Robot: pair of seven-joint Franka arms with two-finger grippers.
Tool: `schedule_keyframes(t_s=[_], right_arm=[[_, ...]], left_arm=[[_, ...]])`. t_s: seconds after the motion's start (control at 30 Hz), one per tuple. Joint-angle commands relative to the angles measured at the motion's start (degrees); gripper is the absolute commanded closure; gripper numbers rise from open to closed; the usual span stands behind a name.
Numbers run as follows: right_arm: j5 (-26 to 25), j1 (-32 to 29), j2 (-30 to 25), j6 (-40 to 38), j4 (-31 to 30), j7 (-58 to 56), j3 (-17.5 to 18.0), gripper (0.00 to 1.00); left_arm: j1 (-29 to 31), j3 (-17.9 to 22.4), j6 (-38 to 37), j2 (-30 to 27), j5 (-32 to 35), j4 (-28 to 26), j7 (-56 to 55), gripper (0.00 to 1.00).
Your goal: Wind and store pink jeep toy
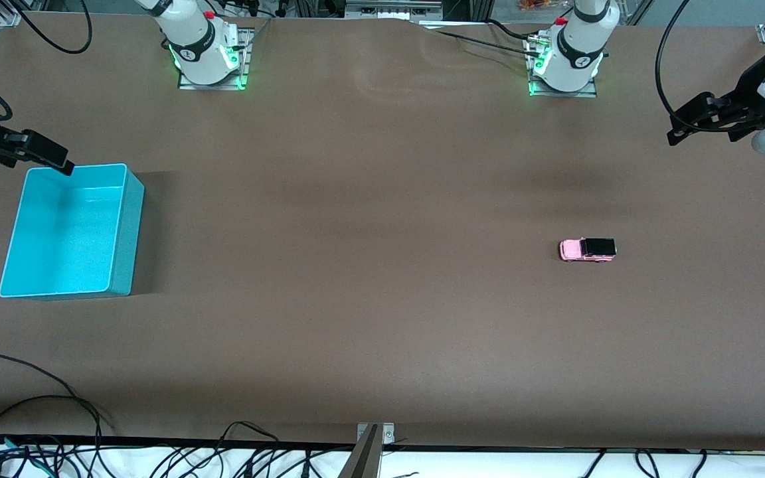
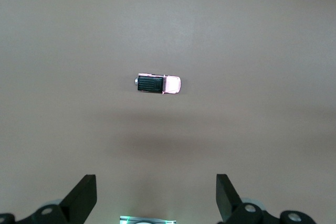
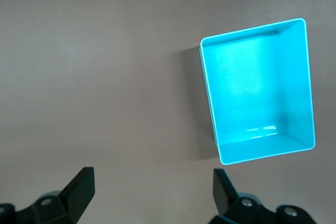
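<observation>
The pink jeep toy (image 1: 588, 249) stands on its wheels on the brown table toward the left arm's end, black roof panel up. It also shows in the left wrist view (image 2: 158, 84). My left gripper (image 1: 673, 131) is open and empty, high in the air at the left arm's end of the table, apart from the jeep; its open fingers frame bare table in the left wrist view (image 2: 156, 192). My right gripper (image 1: 62, 162) is open and empty, up over the turquoise bin's (image 1: 127, 226) corner. The bin (image 3: 209, 93) is empty; the right gripper (image 3: 153, 187) shows beside it.
The two arm bases (image 1: 210, 56) (image 1: 565, 63) stand along the table's edge farthest from the camera. Loose black cables (image 1: 37, 425) and a metal bracket (image 1: 376, 433) lie at the edge nearest the camera. The brown table cover (image 1: 356, 265) spans between bin and jeep.
</observation>
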Motion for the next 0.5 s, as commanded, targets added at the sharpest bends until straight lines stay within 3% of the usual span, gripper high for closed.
schedule_keyframes(t_s=[0.0, 0.47], right_arm=[[-0.69, 0.51, -0.19, -0.16, 0.36, 0.96, 0.09, 0.0], [-0.69, 0.51, -0.1, -0.17, 0.36, 0.96, 0.01, 0.0]], left_arm=[[-0.11, -0.22, -1.1, 0.77, 1.17, 1.83, -0.29, 0.0], [-0.2, -0.31, -1.37, 6.92, 1.17, 1.39, 0.06, 0.0]])
